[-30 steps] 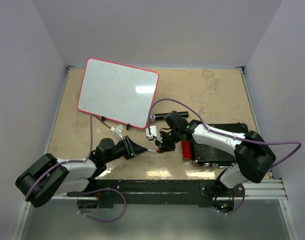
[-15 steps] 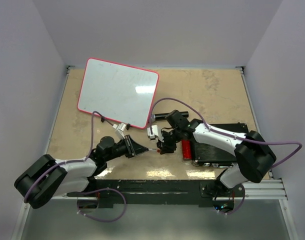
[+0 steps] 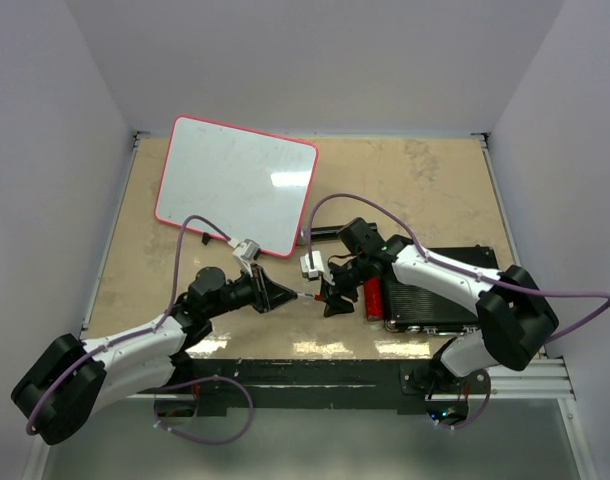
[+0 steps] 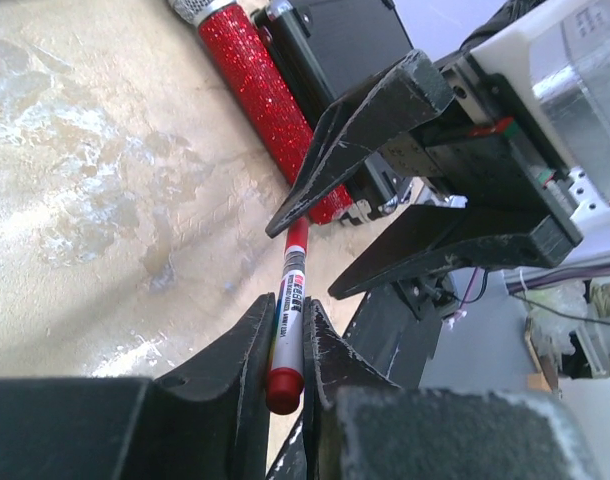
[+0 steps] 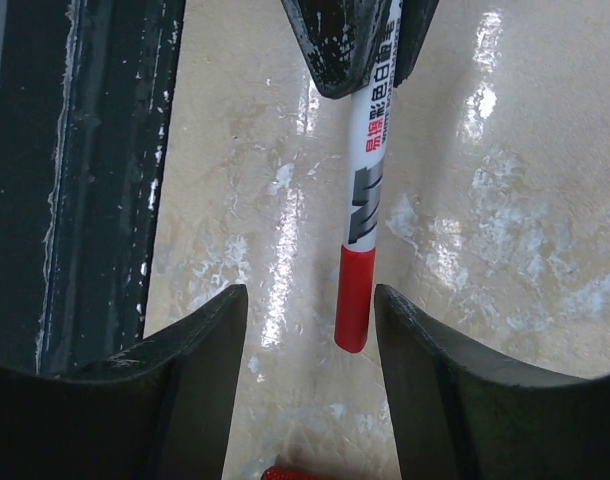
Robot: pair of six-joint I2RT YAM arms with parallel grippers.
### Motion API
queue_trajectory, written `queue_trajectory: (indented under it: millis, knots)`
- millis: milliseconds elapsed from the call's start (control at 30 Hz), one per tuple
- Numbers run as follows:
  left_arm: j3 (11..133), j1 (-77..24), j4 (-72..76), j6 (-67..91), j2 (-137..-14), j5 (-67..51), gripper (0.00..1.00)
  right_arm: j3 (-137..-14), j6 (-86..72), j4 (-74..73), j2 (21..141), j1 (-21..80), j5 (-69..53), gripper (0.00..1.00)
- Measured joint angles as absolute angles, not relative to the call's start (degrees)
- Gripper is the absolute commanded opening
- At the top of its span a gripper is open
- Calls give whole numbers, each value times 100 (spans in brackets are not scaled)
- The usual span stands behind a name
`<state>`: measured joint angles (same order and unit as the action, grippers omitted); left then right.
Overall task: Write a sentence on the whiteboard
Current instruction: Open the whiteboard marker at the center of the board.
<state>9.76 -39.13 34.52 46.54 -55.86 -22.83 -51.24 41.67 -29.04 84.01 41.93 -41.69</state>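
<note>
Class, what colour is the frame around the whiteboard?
Red. The whiteboard frame shows best in the top external view.

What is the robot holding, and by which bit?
The left end effector pinches the marker by its white barrel; the right end effector holds nothing.

Black ribbed case [image 3: 425, 308], red glitter tube [image 4: 260, 110]

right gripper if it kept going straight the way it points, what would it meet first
Most likely the marker, whose red end sits between the open fingers of the right gripper; just beyond, the left gripper, shut on it. Height is unclear.
</note>
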Motion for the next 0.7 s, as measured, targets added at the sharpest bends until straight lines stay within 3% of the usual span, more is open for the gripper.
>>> queue_trajectory:
  millis: [100, 300, 500, 633, 700]
  knots:
    - [976, -3942, 3454, 4558, -5649, -2370, 0, -5144, 4206, -2976, 8401, 4193, -4292, 52]
    - [976, -3986, 3494, 4534, -5721, -2458, 0, -5177, 4211, -3004, 8444, 4193, -4327, 24]
    - [950, -3994, 3671, 4556, -5789, -2539, 0, -5258, 4169, -2998, 8600, 4180, -4331, 6]
    - [908, -4001, 3813, 4595, -5824, -2550, 1, -5277, 4169, -3035, 8604, 4165, -4351, 0]
    - [884, -4016, 3870, 4606, -5835, -2556, 17, -5280, 4174, -3048, 8604, 4165, -4357, 0]
